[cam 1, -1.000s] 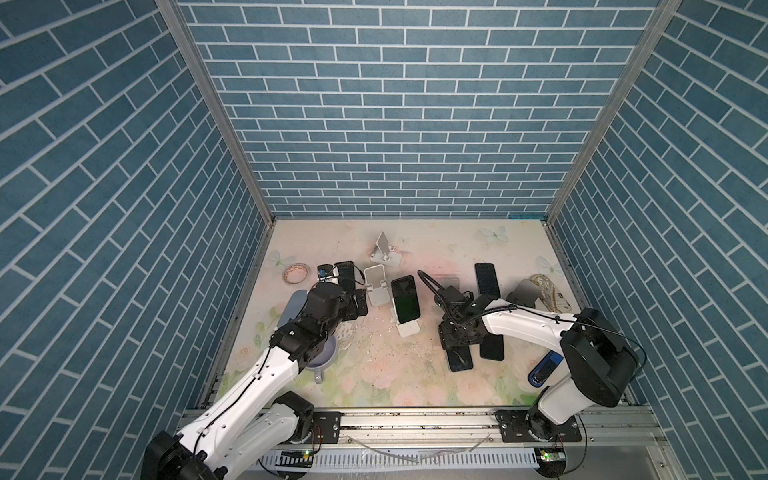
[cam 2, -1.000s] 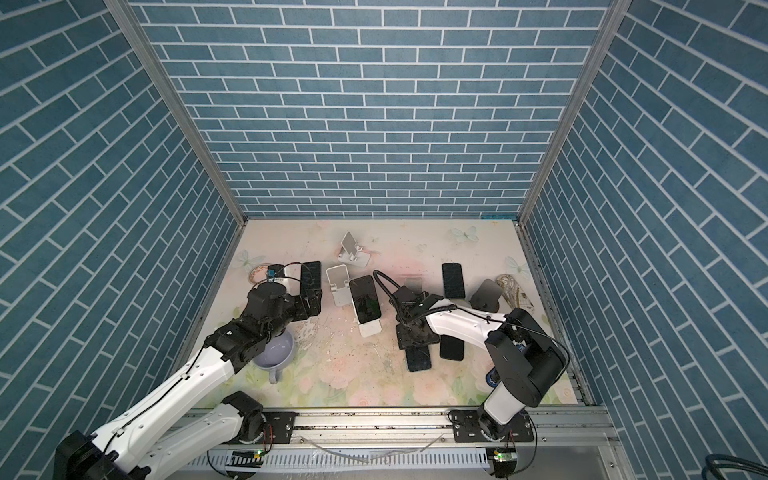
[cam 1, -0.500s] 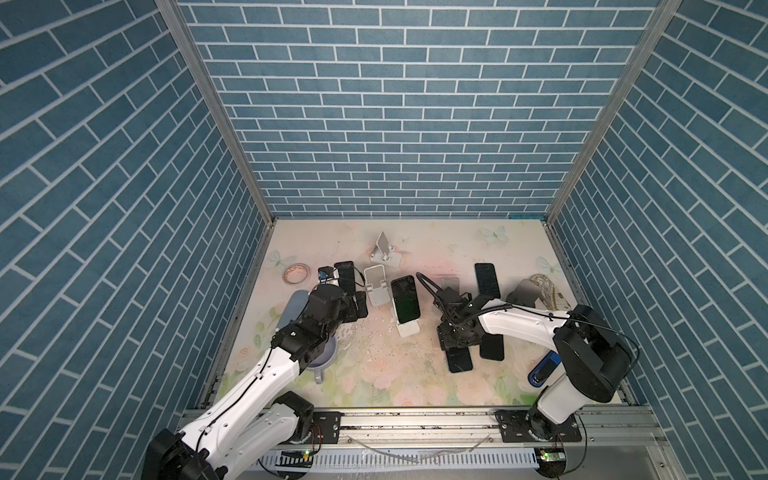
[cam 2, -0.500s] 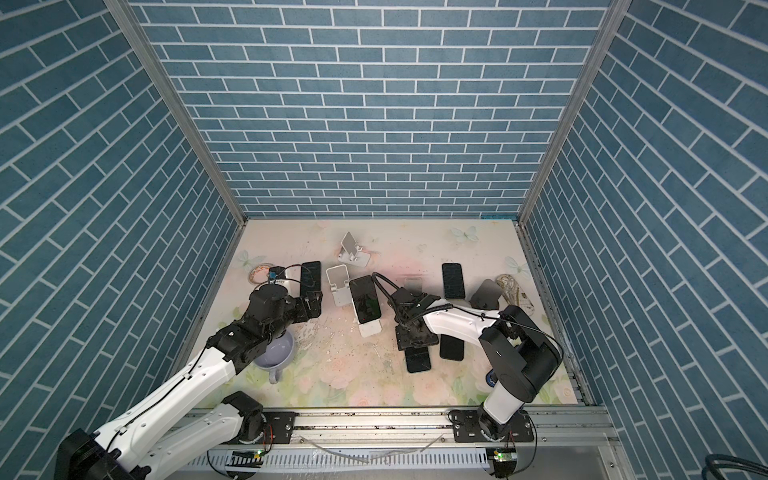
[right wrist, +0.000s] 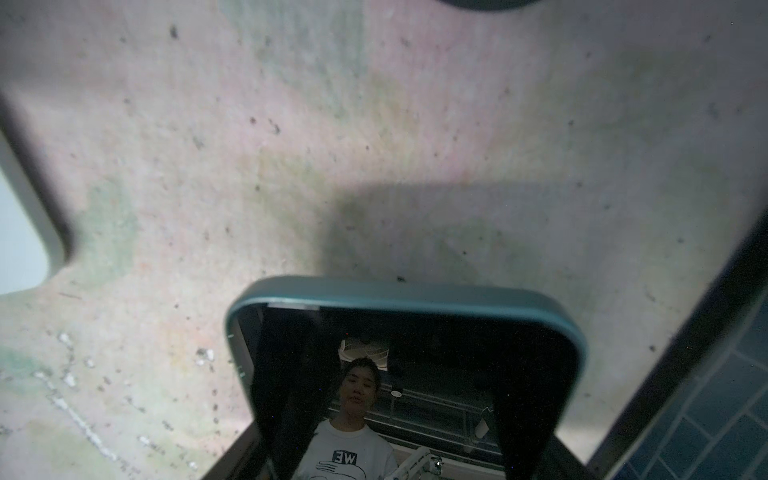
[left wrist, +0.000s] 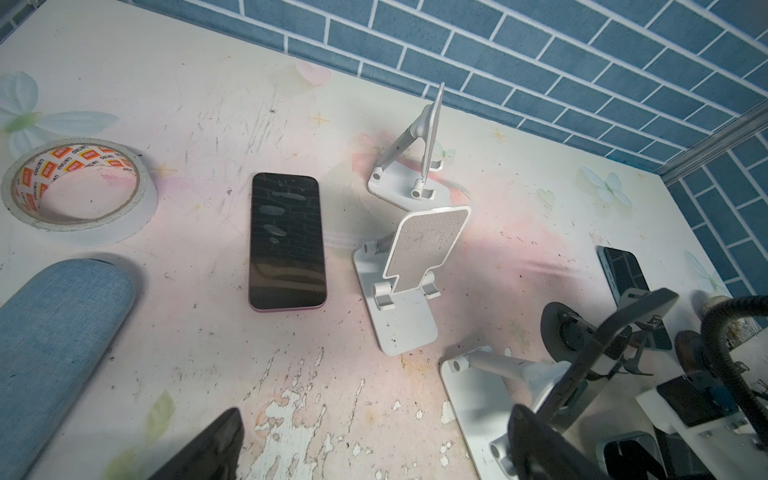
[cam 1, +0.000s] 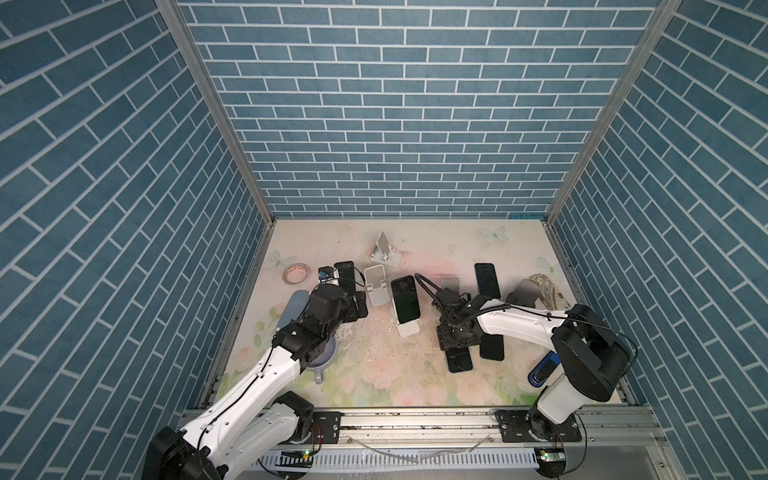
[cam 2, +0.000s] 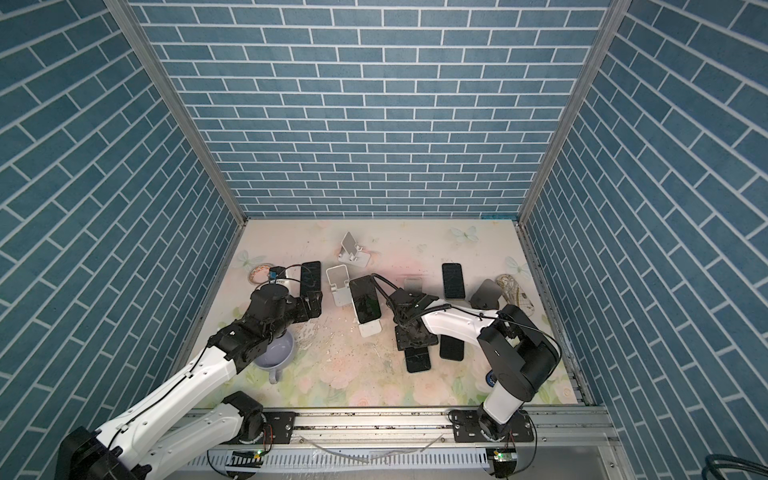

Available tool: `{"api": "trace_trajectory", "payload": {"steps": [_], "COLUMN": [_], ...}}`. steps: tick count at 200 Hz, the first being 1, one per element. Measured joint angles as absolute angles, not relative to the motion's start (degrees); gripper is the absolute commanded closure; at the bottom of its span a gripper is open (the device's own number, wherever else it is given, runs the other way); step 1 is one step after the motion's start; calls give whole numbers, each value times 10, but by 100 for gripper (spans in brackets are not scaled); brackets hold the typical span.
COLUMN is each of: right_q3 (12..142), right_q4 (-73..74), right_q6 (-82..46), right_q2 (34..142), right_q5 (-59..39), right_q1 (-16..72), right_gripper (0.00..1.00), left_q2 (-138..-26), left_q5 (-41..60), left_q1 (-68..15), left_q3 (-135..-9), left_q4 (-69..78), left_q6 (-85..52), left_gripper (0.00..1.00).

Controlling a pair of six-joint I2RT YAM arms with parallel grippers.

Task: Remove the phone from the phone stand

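While the phone (cam 1: 405, 300) leans screen-up on the white stand (cam 1: 408, 331) near the middle of the surface (cam 1: 374, 386), neither pair of fingers is on it. The left fingers (cam 1: 356, 306) hang just left of the stand, spread wide with nothing between them. The left wrist view shows their two dark tips far apart over scuffed surface, with the phone seen edge-on upon the stand beside one tip. Beyond them a pink-edged phone (left wrist: 286, 243) lies flat, screen up, between a tape roll (left wrist: 79, 187) and two empty stands (left wrist: 415, 270) set one behind the other. A blue case (left wrist: 54, 332) lies near the tape roll, and a mug (cam 2: 276, 353) sits under the left arm. The right fingers (cam 1: 456, 337) point down just right of the stand, at the far end of a teal phone (cam 1: 459, 358) that lies along the surface beside another dark phone (cam 1: 492, 347). The right wrist view shows one finger at each long edge of the teal phone, so they look clamped on it. Whether it rests fully on the surface I cannot tell.
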State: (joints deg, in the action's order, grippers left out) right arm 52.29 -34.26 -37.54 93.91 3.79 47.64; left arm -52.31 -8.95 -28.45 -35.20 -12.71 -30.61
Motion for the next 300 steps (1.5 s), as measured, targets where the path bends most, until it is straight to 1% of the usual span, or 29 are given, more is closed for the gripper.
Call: {"api": "trace_trajectory", "payload": {"steps": [91, 202, 300], "right_q3": [523, 523, 553], "right_q4": [-334, -331, -345], "right_q6": [-378, -381, -340], "right_q2": [939, 937, 903], "right_q5": [44, 63, 91], "right_q1": [477, 477, 477], "right_gripper": [21, 21, 20], "left_q2": [-523, -498, -497], "left_q5": [-89, -89, -90], "left_q1": [-284, -284, -284], "left_q3": [-352, -350, -349], "left_q4": [-125, -132, -143], "left_q6": [-306, -304, -302], "left_gripper": [0, 0, 0]}}
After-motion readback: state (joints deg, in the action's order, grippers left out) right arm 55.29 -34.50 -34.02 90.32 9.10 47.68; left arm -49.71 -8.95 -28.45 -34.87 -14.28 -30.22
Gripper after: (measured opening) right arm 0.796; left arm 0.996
